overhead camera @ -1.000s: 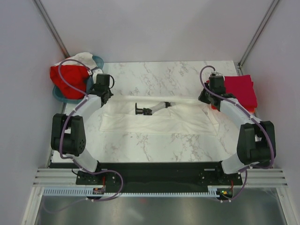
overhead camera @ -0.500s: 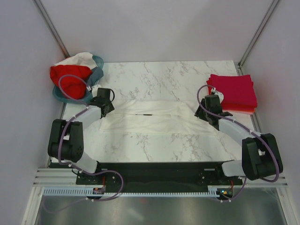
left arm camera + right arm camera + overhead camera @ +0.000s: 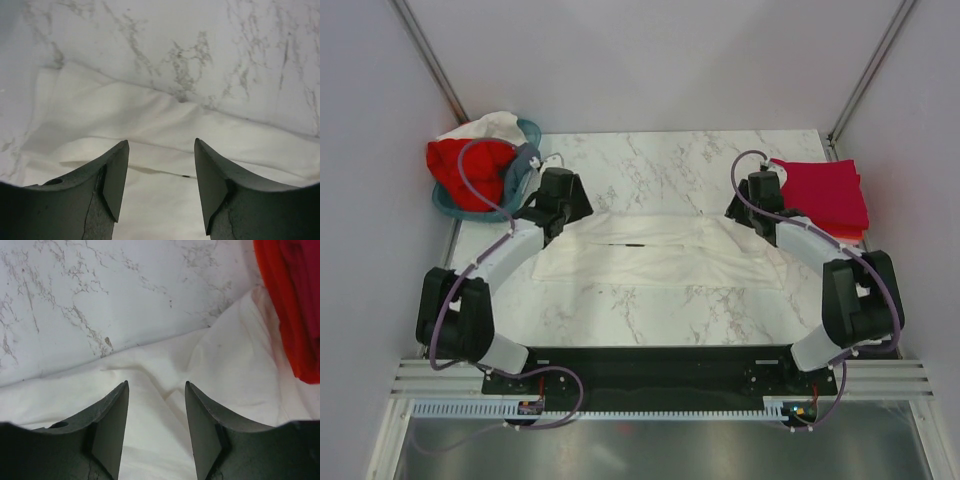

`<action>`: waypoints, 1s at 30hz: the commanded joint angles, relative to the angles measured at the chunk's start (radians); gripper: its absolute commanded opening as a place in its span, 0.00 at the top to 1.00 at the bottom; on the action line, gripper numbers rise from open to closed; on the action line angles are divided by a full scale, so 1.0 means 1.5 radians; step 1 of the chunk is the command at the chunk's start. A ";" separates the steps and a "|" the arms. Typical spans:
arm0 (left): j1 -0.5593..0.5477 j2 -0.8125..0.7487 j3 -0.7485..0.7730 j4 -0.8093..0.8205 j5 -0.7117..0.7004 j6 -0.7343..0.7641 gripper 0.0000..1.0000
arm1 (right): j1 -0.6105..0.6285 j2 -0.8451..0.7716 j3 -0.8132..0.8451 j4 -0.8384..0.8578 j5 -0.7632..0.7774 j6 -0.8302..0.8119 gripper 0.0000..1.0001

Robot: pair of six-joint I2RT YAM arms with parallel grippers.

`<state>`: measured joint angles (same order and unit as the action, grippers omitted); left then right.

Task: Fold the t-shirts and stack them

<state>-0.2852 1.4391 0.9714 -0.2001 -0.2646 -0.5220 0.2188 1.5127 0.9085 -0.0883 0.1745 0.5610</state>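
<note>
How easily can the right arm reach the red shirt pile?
Probably easily, yes: the right gripper hangs open just beside the red stack, and nothing stands between them.

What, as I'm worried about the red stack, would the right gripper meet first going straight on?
Probably the white shirt, spread just ahead of the right gripper; the red stack lies off to one side, though depth is unclear.

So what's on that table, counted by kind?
Robot grippers: 2 (left gripper, right gripper, both open)
Baskets: 1 (teal basket)
Shirts laid flat: 1 (white t-shirt)
Folded piles: 1 (red stack; its layers can't be counted)
Bundles in the basket: 3 (red cloth, white cloth, blue-grey cloth)
Total: 8
</note>
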 commanded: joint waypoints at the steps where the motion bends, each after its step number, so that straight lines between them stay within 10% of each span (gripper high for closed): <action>1: -0.030 0.061 0.069 0.015 0.069 0.000 0.38 | 0.004 0.063 0.062 0.005 -0.057 -0.015 0.44; 15: 0.092 0.188 0.099 -0.043 0.047 -0.091 0.52 | 0.059 0.165 0.089 0.012 -0.105 -0.017 0.43; 30: 0.159 0.292 0.135 -0.058 0.063 -0.131 0.54 | 0.084 0.063 0.021 -0.011 -0.101 -0.030 1.00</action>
<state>-0.0498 1.8606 1.1519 -0.2600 -0.1631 -0.6800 0.3279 1.7092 0.9874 -0.0986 0.0200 0.5243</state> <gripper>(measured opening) 0.456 0.010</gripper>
